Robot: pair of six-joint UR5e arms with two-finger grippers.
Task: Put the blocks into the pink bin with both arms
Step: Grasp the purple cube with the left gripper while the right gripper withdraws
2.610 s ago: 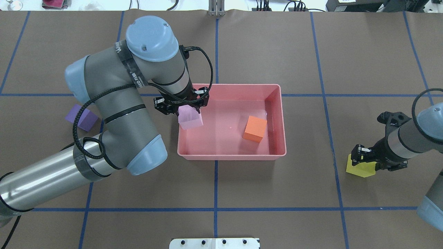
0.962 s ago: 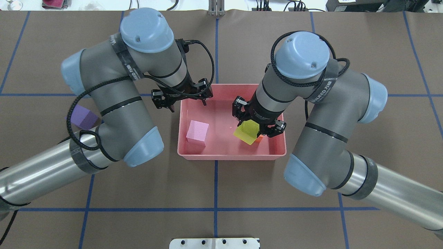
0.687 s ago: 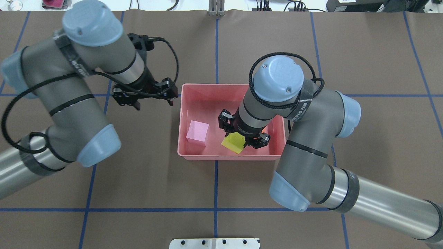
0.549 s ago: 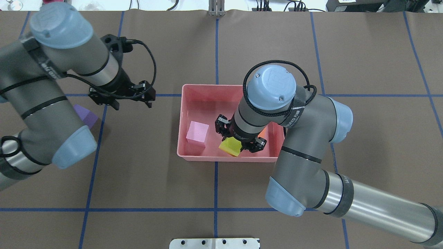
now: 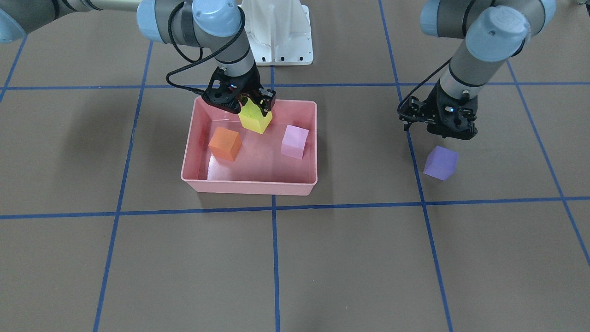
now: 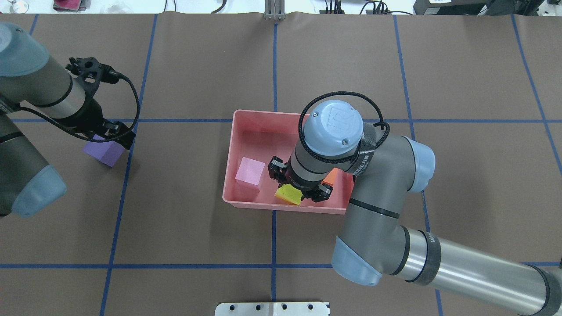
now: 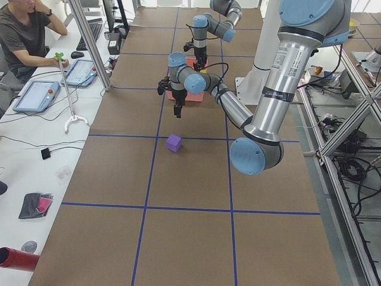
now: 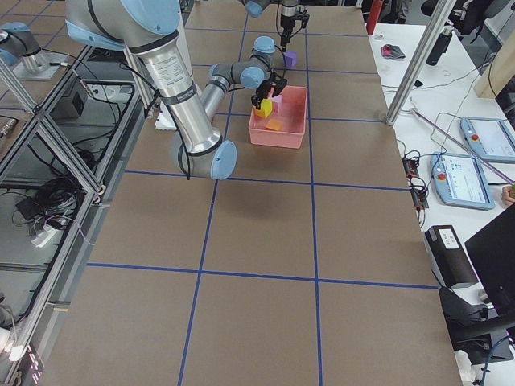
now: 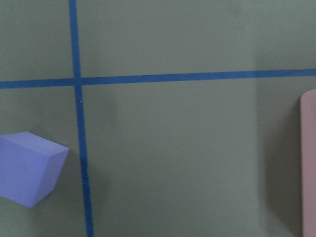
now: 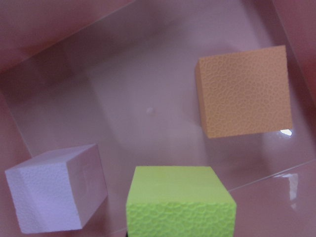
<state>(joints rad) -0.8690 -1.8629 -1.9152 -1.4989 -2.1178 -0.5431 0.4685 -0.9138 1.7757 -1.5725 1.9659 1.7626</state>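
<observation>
The pink bin (image 5: 249, 186) (image 6: 263, 140) holds the orange block (image 5: 225, 144) (image 10: 244, 91) and the light pink block (image 5: 295, 141) (image 6: 249, 173) (image 10: 57, 187) on its floor. My right gripper (image 5: 251, 108) (image 6: 298, 188) is shut on the yellow block (image 5: 255, 119) (image 6: 288, 194) (image 10: 180, 202), inside the bin near its robot-side wall. My left gripper (image 5: 439, 131) (image 6: 107, 138) is open and empty, still up high and nearing the purple block (image 5: 441, 162) (image 6: 104, 151) (image 9: 29, 168), which lies on the table left of the bin. In the overhead view the right arm hides most of the orange block (image 6: 330, 176).
The white pedestal base (image 5: 279, 32) (image 6: 272, 308) stands at the robot's side of the table. Blue tape lines cross the brown table top. A thin silver reacher-grabber (image 7: 68, 89) and a seated operator are at the desks beyond the far edge.
My left gripper let go of the pink block in the bin, then swung left toward the purple block. My right arm brought the yellow block from the right into the bin.
</observation>
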